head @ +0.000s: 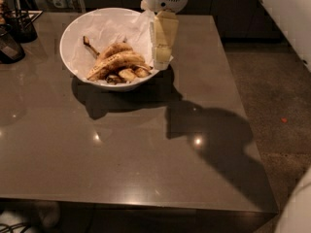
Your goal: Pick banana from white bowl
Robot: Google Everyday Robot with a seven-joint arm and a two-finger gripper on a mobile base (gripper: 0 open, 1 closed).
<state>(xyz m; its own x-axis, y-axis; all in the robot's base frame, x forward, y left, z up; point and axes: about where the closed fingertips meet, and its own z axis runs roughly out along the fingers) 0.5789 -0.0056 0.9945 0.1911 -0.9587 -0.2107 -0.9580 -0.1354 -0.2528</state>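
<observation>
The white bowl [77, 28] stands at the back left of the grey table, lined with crumpled white paper that sticks out over its right rim. The banana [116, 62], long, yellow and brown-speckled, lies across the bowl's front half. A shorter curved banana with a dark stem [104, 50] lies behind it, and small stubby pieces [129, 74] lie in front. My gripper [162, 62] hangs down from above at the bowl's right rim, just right of the banana's right end. It holds nothing that I can see.
A dark holder with utensils [22, 25] and a dark object [8, 47] stand at the table's left edge. The table's right edge [243, 115] borders a speckled floor. Dark cabinets run behind the table.
</observation>
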